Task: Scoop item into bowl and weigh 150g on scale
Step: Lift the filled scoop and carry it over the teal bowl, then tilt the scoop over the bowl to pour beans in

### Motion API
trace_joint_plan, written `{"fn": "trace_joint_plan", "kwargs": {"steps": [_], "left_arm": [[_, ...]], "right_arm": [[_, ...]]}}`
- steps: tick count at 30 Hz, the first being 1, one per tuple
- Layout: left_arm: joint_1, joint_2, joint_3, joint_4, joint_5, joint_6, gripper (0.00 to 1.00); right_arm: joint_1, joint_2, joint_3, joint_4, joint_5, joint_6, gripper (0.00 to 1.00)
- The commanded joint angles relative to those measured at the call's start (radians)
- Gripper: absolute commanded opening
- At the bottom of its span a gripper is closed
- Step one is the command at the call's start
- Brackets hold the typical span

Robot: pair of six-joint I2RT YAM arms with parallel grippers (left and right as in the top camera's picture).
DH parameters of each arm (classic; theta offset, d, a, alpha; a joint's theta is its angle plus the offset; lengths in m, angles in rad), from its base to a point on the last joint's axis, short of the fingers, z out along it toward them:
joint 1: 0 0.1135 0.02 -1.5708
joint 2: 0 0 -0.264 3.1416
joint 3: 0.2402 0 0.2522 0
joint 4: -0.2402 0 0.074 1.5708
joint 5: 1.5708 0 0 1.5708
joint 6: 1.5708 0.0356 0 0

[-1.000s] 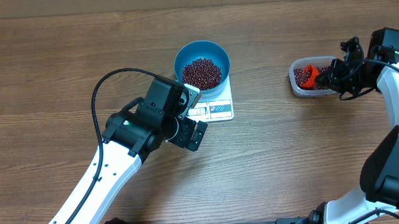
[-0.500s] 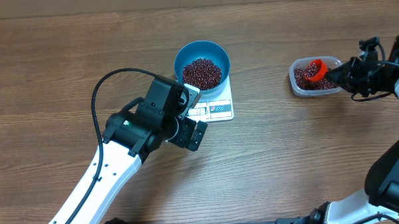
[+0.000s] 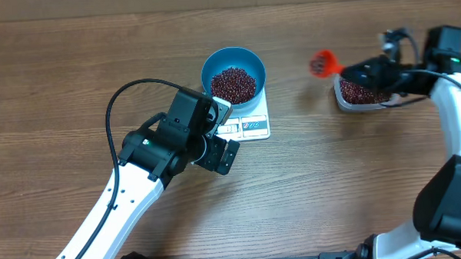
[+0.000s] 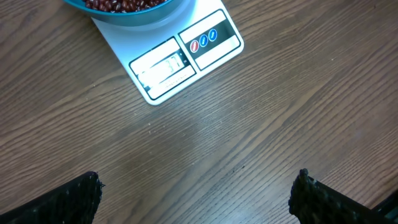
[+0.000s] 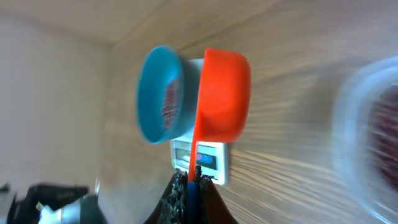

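The blue bowl stands on the white scale and holds a heap of dark red-brown beans. My right gripper is shut on the handle of an orange scoop, which hangs in the air between the bowl and a clear tub. The scoop is blurred, and something dark shows in its cup. In the right wrist view the scoop stands on edge in front of the bowl and scale, gripper below. My left gripper is open over bare table just in front of the scale's display.
The clear tub sits at the right under my right arm and holds more beans. My left arm stretches from the front edge up to the scale. The table is brown wood all round.
My right gripper has lifted the scoop out of the tub and swung it left towards the bowl. The left arm, bowl and scale have not moved.
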Motion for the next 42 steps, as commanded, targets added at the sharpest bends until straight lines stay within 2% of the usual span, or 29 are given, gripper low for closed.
{"fn": "trace_joint_plan", "kwargs": {"steps": [1, 7, 13, 17, 20, 34, 38, 42], "left_arm": [[-0.005, -0.003, 0.002, 0.004, 0.011, 0.000, 1.00], [-0.005, -0.003, 0.002, 0.003, 0.011, 0.000, 1.00], [-0.005, -0.003, 0.002, 0.003, 0.011, 0.000, 1.00], [-0.005, -0.003, 0.002, 0.004, 0.011, 0.000, 1.00], [-0.005, -0.003, 0.002, 0.004, 0.011, 0.000, 1.00], [-0.005, -0.003, 0.002, 0.003, 0.011, 0.001, 0.99], [-0.005, -0.003, 0.002, 0.003, 0.011, 0.000, 1.00], [-0.005, -0.003, 0.002, 0.003, 0.011, 0.000, 1.00]], "right_arm": [[0.093, -0.064, 0.031, 0.058, -0.061, 0.042, 0.04], [0.260, -0.066, 0.031, 0.206, -0.014, 0.134, 0.04], [0.410, -0.066, 0.031, 0.262, 0.254, 0.172, 0.04], [0.502, -0.066, 0.031, 0.262, 0.386, 0.114, 0.03], [0.554, -0.066, 0.031, 0.272, 0.496, 0.124, 0.03], [0.569, -0.066, 0.031, 0.282, 0.501, 0.121, 0.04], [0.581, -0.066, 0.031, 0.255, 0.452, 0.003, 0.03], [0.584, -0.066, 0.031, 0.259, 0.526, 0.063, 0.04]]}}
